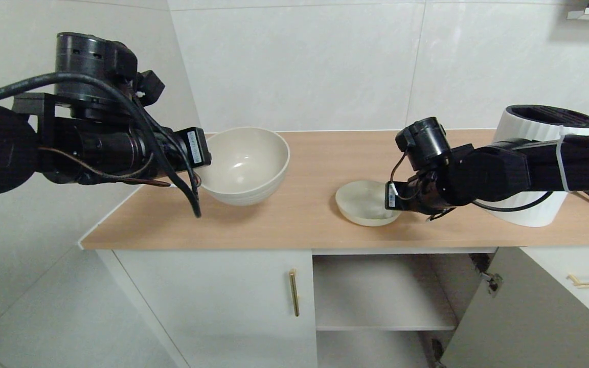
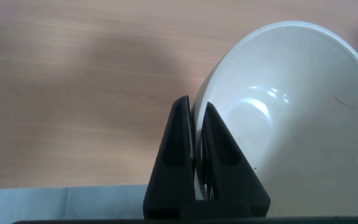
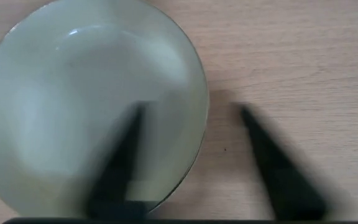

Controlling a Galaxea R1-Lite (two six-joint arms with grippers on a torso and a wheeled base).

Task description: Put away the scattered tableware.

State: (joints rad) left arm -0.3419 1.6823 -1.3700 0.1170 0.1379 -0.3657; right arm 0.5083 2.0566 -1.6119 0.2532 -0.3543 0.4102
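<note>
Big cream bowl (image 1: 246, 163) is tipped up, rim pinched in my left gripper (image 2: 196, 112). Small pale shallow dish (image 1: 363, 202) sits flat on the counter (image 1: 304, 225) to its right.

readable text: none
left hand (image 2: 196, 104): white sticker (image 1: 194, 147) on the housing at the hand's wrist end, print too small to read
right hand (image 3: 191, 111): white tag (image 1: 391, 194) on the housing at the hand's wrist end, print too small to read

Blurred right jaws, cropped bowl (image 2: 291, 112)
</note>
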